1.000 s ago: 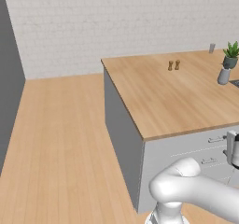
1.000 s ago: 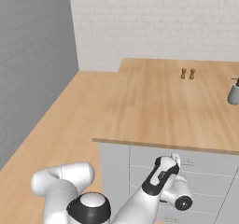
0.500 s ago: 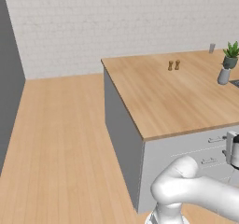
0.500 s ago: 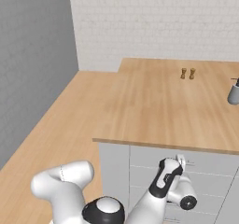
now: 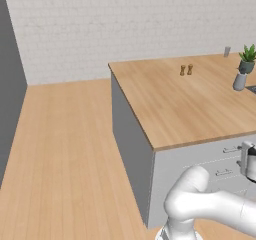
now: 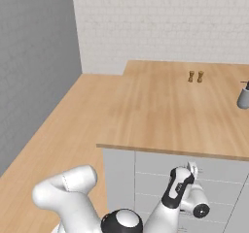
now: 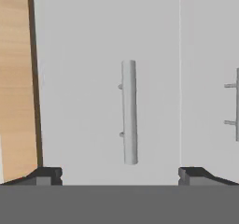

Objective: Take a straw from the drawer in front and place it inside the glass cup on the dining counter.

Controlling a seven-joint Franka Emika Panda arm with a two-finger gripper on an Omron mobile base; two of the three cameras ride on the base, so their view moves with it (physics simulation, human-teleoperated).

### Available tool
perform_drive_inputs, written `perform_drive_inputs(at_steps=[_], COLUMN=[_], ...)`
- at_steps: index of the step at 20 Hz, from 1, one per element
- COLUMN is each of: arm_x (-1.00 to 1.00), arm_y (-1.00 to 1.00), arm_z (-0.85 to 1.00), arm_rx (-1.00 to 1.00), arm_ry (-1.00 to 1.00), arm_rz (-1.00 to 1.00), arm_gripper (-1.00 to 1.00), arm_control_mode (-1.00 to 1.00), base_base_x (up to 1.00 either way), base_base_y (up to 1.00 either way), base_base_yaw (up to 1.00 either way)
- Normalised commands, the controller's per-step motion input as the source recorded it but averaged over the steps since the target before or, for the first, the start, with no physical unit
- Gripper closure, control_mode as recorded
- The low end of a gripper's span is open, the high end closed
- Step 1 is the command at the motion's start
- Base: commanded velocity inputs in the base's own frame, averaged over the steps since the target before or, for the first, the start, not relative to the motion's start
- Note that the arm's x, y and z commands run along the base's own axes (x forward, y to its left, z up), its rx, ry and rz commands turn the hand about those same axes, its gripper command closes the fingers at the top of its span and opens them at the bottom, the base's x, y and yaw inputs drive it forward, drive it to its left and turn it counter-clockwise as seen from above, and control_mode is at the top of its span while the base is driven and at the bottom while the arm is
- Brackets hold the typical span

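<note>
Gripper spread wide, facing closed drawer; silver bar handle centred between fingertips, untouched.

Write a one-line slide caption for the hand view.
Open gripper faces the closed drawer, its silver bar handle centred between the fingertips, not yet touched.

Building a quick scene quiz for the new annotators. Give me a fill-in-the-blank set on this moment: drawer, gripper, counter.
1. The drawer is ___, its front flush with the cabinet face.
2. The gripper has its jaws ___, and nothing sits between them.
3. In the hand view, the bar handle lies straight ahead of the gripper, which is not yet ___ it.
4. Two small brown shakers stand on the ___-topped counter.

Missing words: closed; open; touching; wood
</note>
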Motion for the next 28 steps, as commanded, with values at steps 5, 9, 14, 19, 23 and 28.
perform_drive_inputs(at_steps=[5, 9, 14, 19, 23, 28], arm_x=[0.23, 0.27, 0.25, 0.28, 0.28, 0.26], arm_y=[-0.08, -0.02, -0.14, -0.28, -0.12, 0.0], arm_z=[-0.19, -0.12, -0.2, -0.19, -0.19, -0.38], arm_rx=[0.0, 0.0, 0.01, 0.04, 0.01, 0.0], arm_ry=[-0.03, -0.02, -0.01, 0.0, 0.0, 0.0], arm_rz=[0.0, 0.0, 0.0, 0.0, 0.0, 0.0], arm_gripper=[-1.0, -1.0, -1.0, -1.0, -1.0, -1.0], arm_control_mode=[-1.0, -1.0, -1.0, -1.0, -1.0, -1.0], base_base_x=[0.0, 0.0, 0.0, 0.0, 0.0, 0.0], base_base_y=[0.0, 0.0, 0.0, 0.0, 0.0, 0.0], base_base_yaw=[0.0, 0.0, 0.0, 0.0, 0.0, 0.0])
